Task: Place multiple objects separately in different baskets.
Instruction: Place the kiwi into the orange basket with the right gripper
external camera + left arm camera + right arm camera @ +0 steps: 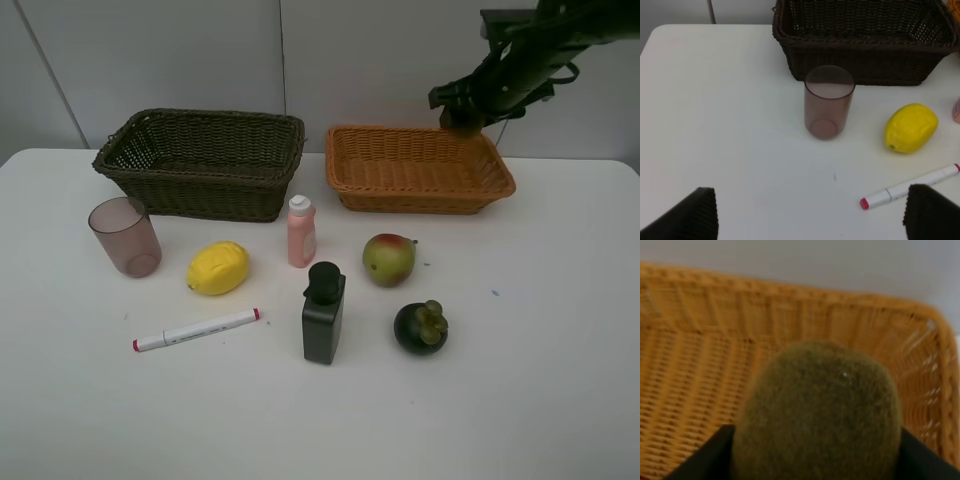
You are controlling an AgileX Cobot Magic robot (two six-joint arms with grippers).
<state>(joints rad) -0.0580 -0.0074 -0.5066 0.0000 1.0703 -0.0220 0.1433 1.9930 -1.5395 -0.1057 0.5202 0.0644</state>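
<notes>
White table [560,400], two baskets at the back, loose items in front.
L gripper [812,214] has jaws wide w/ nothing btwn, over bare table near cup [125,237]; dark basket [200,165] sits behind cup. Then marker [197,330], lemon [218,268], pink bottle [301,232], pump bottle [323,315], mango [389,259], mangosteen [420,327], all on table, apart. R gripper [462,108] clamps kiwi [820,415] over orange basket [420,170], prob. near its back right corner.
</notes>
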